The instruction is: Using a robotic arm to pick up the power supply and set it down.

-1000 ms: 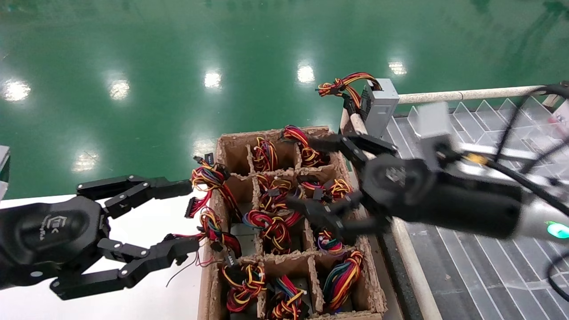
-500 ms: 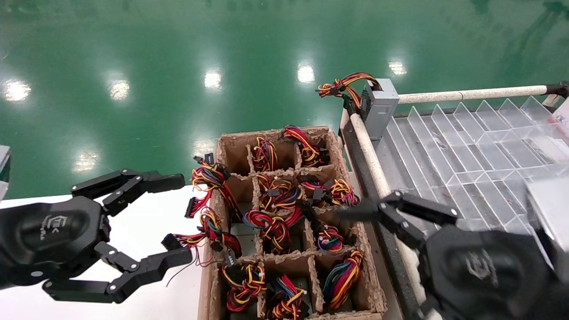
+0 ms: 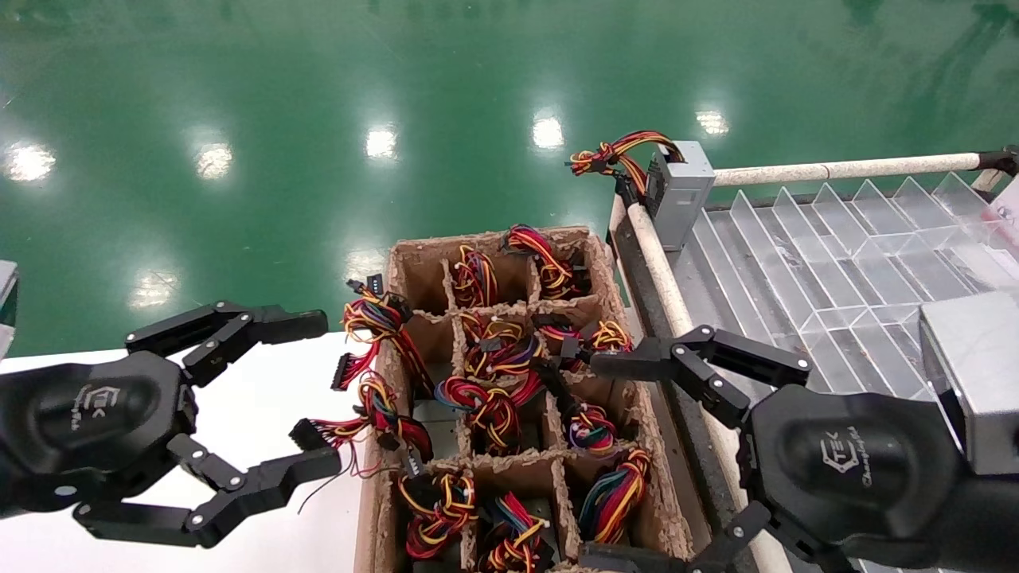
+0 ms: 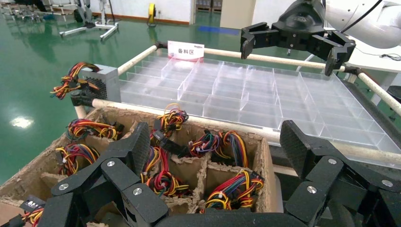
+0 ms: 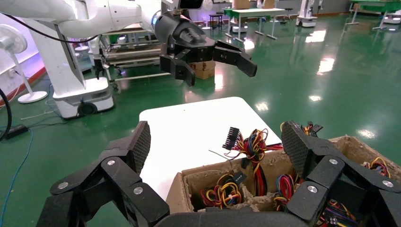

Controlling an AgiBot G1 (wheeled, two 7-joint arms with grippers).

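1. Head view showed one power supply (image 3: 677, 191) standing at the far corner of the clear tray (image 3: 844, 239), leaning on the rail (image 3: 836, 169), with its wires (image 3: 613, 151) hanging out over the edge.
2. No claw touched it; both were well apart from it.
3. The right gripper (image 3: 629, 458) was spread wide and empty, over the right wall of the carton (image 3: 509, 398), next to the tray.
4. The left gripper (image 3: 306, 394) was also wide and empty, over the white table (image 3: 263, 541) just beside the carton's left wall.
5. The carton's cells held many wire bundles; the grey boxes under them were mostly hidden.
6. My judgement: one unit was already set down on the tray, so that part looked done.
7. What was left, I think, was to reach into a cell, grip another unit, lift it and place it on the tray.
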